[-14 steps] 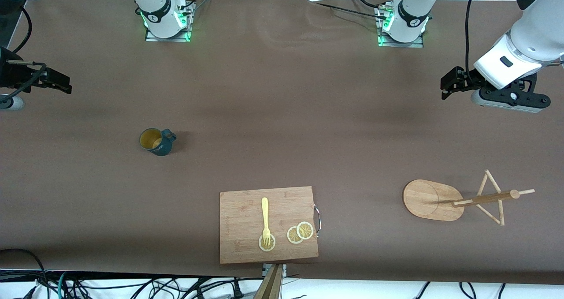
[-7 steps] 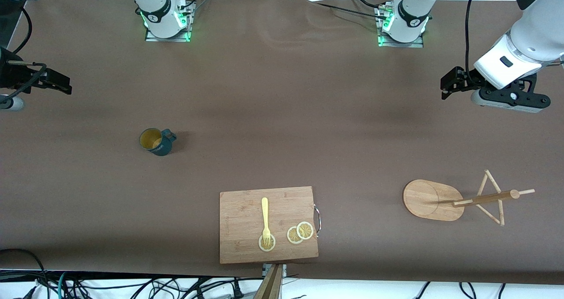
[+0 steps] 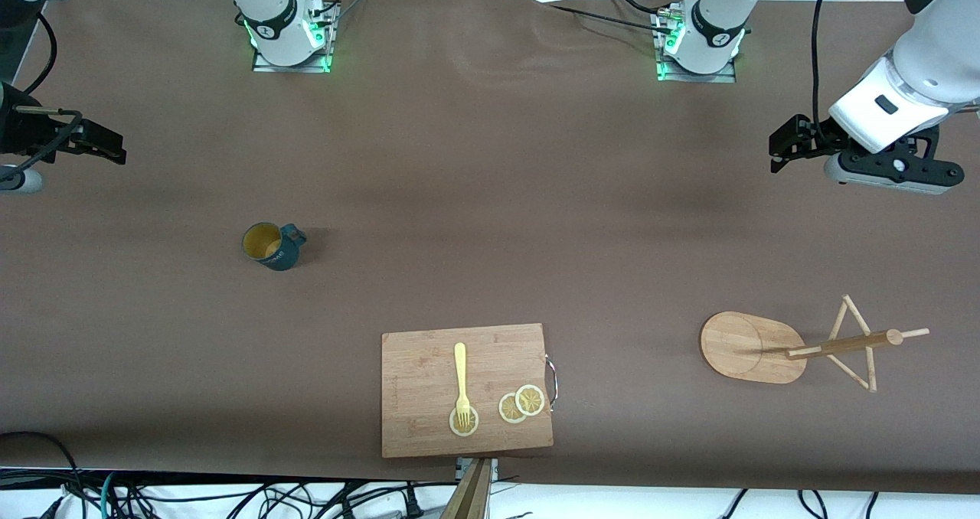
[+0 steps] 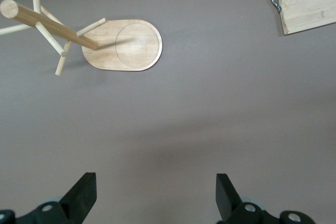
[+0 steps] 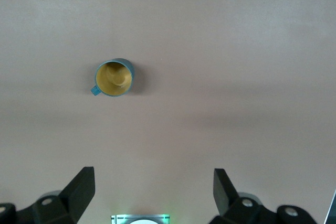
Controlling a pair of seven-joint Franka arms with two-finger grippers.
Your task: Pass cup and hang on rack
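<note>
On the brown table (image 3: 490,197) the cup (image 3: 269,246) bears unreadable pale lettering.

Cup (image 3: 272,246) upright toward right arm's end; rack (image 3: 754,347) toward left arm's end, at cup's 4 o'clock; cutting board (image 3: 429,389) between, nearest front camera.

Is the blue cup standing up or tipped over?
Standing up. The cup sits on the table with its round yellow inside facing upward, and looks empty.
</note>
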